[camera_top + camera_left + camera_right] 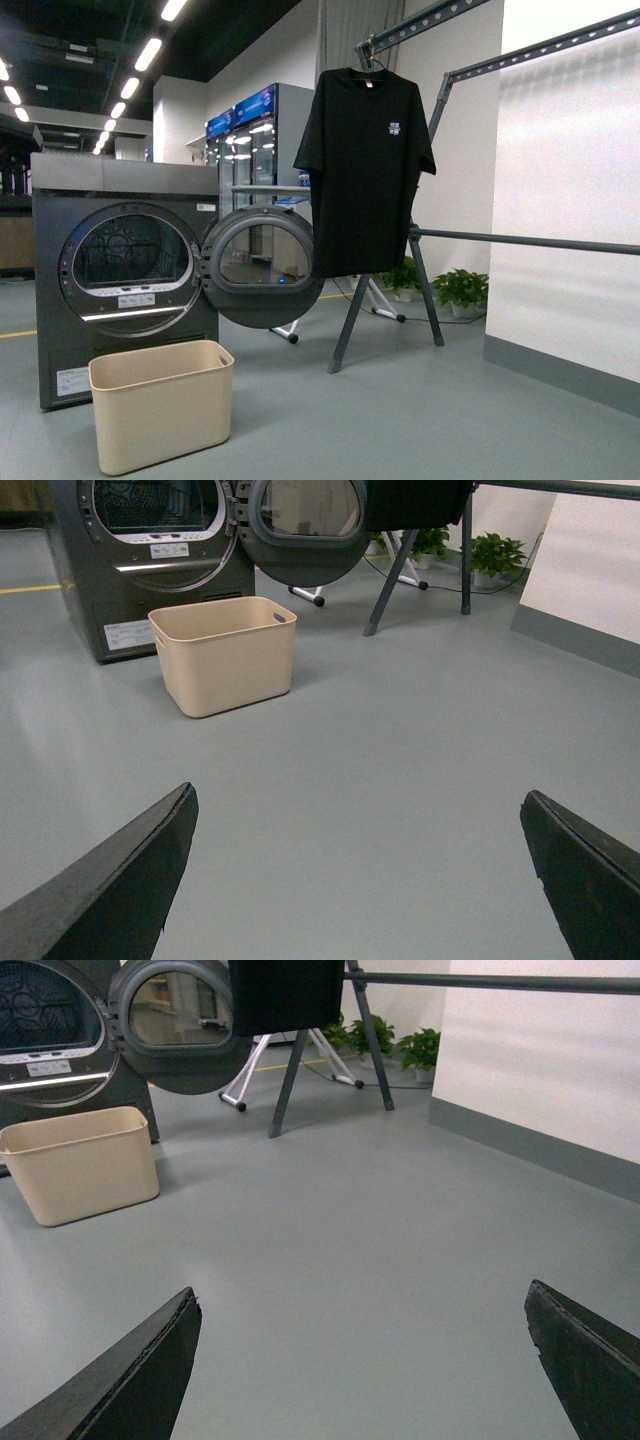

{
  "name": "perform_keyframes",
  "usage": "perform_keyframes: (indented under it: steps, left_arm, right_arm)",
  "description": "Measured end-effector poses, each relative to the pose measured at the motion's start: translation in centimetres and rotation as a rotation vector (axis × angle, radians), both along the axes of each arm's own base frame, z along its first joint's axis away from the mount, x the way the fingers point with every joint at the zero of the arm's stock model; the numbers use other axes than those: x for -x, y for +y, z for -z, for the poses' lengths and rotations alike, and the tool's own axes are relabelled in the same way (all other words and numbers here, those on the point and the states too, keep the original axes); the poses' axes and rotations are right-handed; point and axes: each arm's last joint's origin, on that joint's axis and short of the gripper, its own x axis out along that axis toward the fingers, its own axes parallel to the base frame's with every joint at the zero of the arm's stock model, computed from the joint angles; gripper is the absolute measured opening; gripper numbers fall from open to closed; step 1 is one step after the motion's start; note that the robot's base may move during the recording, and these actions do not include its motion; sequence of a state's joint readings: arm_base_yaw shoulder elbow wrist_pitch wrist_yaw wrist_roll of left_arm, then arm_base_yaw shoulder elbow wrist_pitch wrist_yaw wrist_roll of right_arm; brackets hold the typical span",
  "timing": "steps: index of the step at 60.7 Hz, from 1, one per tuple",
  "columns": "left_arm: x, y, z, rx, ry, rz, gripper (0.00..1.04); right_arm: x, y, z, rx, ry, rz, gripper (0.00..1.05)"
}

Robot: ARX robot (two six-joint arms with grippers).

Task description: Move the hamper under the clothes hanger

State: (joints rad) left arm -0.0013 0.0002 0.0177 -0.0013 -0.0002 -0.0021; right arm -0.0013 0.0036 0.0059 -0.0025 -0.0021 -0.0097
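While the hamper (pixel 162 403) sits on the floor at about seven o'clock in the front view, just in front of the dryer (pixel 120 250) and close beneath its open door (pixel 262 262), the clothes hanger (pixel 350 325) stands well apart from it, off toward two o'clock, with a black T-shirt (pixel 365 170) hung from its upper rail. Neither arm has reached the bin. The left gripper (pixel 357 798) has its fingers spread wide with only bare floor between them, and the right gripper (pixel 360 1298) is equally released and empty.

The bin looks light and empty, so a grip on one side of the rolled rim, or a push from one arm alone, would probably tip or twist it; on this smooth floor it could also skate away from the fingers before they close. The door overhangs at roughly one o'clock from the bin, right on the line toward the rack, so a lift or swing that way risks knocking the rim against it. The rack's splayed legs guard the target spot, and a bump there could shake the rail and drop the shirt. Stopping short would leave the bin beside the shirt, not under it
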Motion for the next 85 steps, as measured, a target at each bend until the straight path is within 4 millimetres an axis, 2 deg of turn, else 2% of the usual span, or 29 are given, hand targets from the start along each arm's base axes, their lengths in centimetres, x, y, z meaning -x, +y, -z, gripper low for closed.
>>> perform_keyframes:
  steps: [85]
  left_arm:
    - [0.0,0.0,0.0,0.0,0.0,0.0,0.98]
  right_arm:
    - [0.0,0.0,0.01,0.0,0.001,0.0,0.97]
